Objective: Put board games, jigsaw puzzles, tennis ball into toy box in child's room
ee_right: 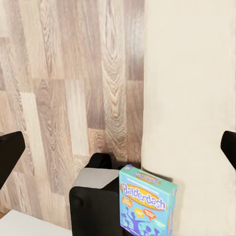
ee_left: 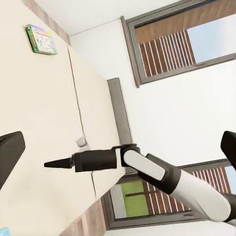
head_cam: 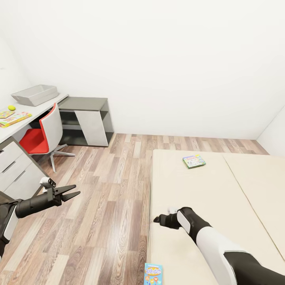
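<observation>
Head view: red chair (head_cam: 41,136) tucked at counter (head_cam: 18,128), toy box (head_cam: 35,94) at far end, tennis ball (head_cam: 12,107) near it. Green board game (head_cam: 194,161) near far end of bed (head_cam: 206,198); blue board game (head_cam: 153,274) at near edge. Left claw (head_cam: 71,193) spread, empty, over floor. Right claw (head_cam: 159,218) over bed, spread, empty per left wrist view.

Left arm comes in low from the left side of the head view, dark forearm stretched forward and slightly up, and the left gripper (head_cam: 70,193) has its jaws spread apart with nothing between them. Right arm, white upper section into a black wrist, reaches forward and inward, with the right gripper (head_cam: 157,219) pointing left, jaws spread apart.
</observation>
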Motion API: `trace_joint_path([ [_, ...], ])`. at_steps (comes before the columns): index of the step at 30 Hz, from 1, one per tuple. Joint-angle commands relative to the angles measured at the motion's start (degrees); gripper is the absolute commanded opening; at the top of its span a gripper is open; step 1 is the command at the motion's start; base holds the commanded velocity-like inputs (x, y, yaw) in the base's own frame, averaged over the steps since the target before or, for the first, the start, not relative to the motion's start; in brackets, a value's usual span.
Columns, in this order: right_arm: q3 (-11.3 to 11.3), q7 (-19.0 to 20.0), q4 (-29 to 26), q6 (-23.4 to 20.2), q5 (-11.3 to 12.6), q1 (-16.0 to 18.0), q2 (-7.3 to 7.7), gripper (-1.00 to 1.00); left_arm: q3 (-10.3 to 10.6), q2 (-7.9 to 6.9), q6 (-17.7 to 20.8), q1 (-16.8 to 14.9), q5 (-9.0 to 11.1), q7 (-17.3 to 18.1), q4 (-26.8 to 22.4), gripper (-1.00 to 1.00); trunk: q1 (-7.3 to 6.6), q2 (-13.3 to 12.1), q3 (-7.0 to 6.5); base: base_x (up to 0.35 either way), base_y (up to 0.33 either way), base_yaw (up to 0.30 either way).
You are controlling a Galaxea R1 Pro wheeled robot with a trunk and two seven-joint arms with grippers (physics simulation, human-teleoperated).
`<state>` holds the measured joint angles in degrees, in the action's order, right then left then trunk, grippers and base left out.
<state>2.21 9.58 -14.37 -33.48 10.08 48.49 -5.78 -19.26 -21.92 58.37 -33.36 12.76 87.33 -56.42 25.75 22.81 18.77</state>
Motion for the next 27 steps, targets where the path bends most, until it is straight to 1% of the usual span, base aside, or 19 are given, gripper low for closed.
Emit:
trace_joint_path([
  [1, 0.3, 0.0, -0.2, -0.3, 0.2, 0.0, 0.33, 1.0, 0.0, -0.01, 0.6, 0.0, 0.0, 0.2, 0.0, 1.0, 0.03, 0.1, 0.1, 0.0, 0.0, 0.0],
  [3, 0.6, 0.0, -0.5, -0.1, 0.3, 0.0, 1.06, 1.0, 0.0, -0.01, 0.6, 0.0, 0.0, 0.2, 0.0, 1.0, 0.03, 0.1, 0.1, 0.0, 0.0, 0.0],
  [4, 1.1, 0.1, -0.9, 0.1, 0.3, 0.0, 1.95, 1.0, 0.0, -0.01, 0.6, 0.0, 0.0, 0.2, 0.0, 1.0, 0.03, 0.1, 0.1, 0.0, 0.0, 0.0],
  [6, 2.2, 0.2, -1.5, 0.3, 0.3, 0.0, 3.07, 1.0, 0.0, -0.01, 0.6, 0.0, 0.0, 0.2, 0.0, 1.0, 0.03, 0.1, 0.1, 0.0, 0.0, 0.0],
  [10, 3.9, 0.1, -2.0, 0.6, 0.3, 0.0, 4.0, 1.0, 0.0, 0.02, 0.6, 0.0, 0.0, 0.2, 0.0, 1.0, 0.03, 0.1, 0.1, 0.0, 0.0, 0.0],
  [19, 4.4, 0.0, -2.1, 0.8, 0.2, 0.0, 3.97, 1.0, 0.0, 0.02, 0.6, 0.0, 0.0, 0.2, 0.0, 1.0, 0.03, 0.1, 0.06, 0.0, 0.0, 0.0],
  [27, 4.4, 0.0, -2.2, 0.8, 0.2, 0.0, 3.94, 1.0, 0.0, 0.0, 0.6, 0.0, 0.0, 0.2, 0.0, 1.0, 0.03, 0.1, -0.5, 0.0, 0.0, 0.0],
])
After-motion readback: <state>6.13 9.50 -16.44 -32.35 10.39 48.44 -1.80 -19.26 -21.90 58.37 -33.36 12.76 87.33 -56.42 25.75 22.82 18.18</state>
